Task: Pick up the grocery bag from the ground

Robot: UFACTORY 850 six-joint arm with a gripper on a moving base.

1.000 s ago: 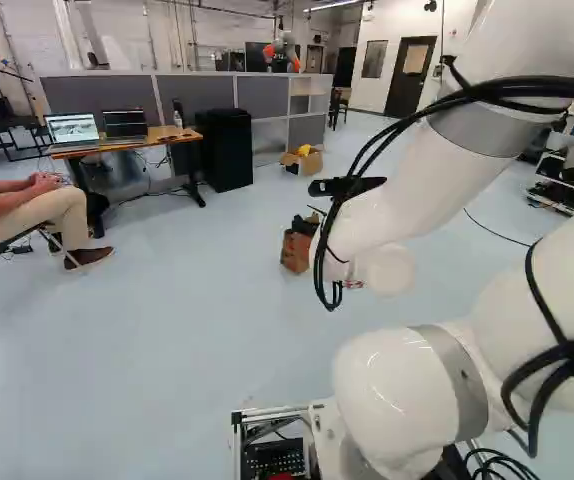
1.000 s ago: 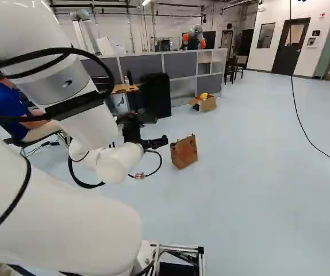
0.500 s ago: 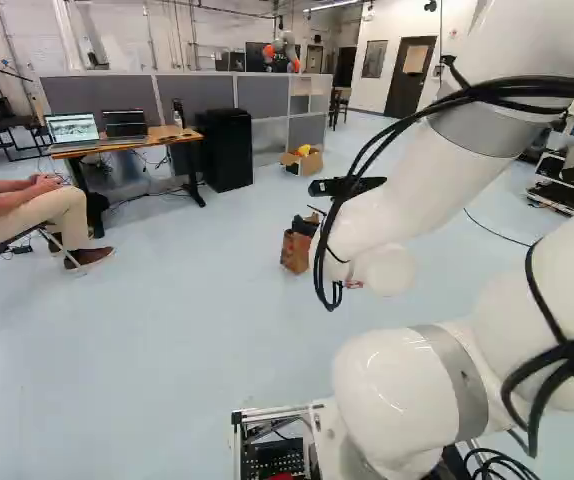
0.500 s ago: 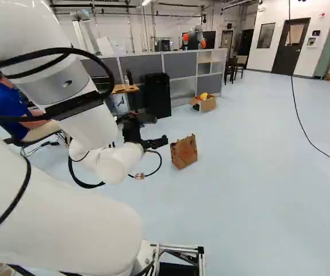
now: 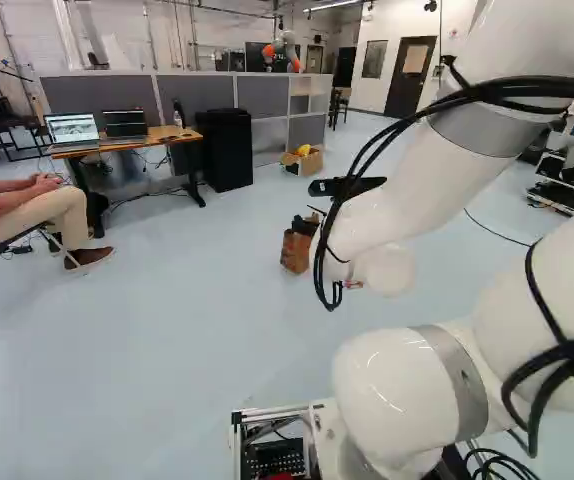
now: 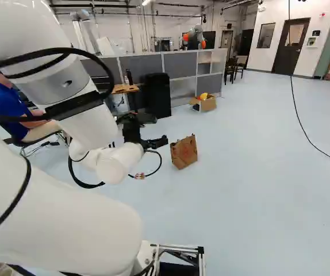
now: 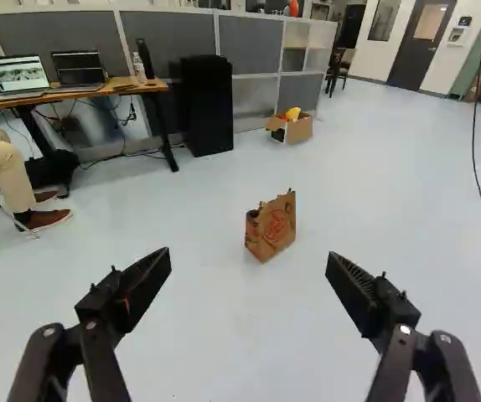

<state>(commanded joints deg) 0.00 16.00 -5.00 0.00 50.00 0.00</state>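
The gripper (image 6: pixel 155 142) reaches out beyond the arm's white wrist in the right base view, left of a brown paper grocery bag (image 6: pixel 184 152). Seen from the wrist, the bag (image 7: pixel 271 226) stands upright on the floor ahead of the gripper (image 7: pixel 249 256), beyond its fingertips and touching neither. The fingers are wide open with nothing between them. Red print marks the bag's front, and its top edge is uneven. In the left base view, part of the bag (image 5: pixel 295 252) shows beside the arm, its top partly covered by dark gripper parts.
Farther back are a desk (image 7: pixel 131 87) with laptops, a black cabinet (image 7: pixel 206 105), a cardboard box (image 7: pixel 295 128) and grey partitions (image 7: pixel 253 42). A person sits at the left of the left base view. Another robot (image 5: pixel 287 50) stands behind the partitions. A black cable (image 6: pixel 298 115) hangs at the right.
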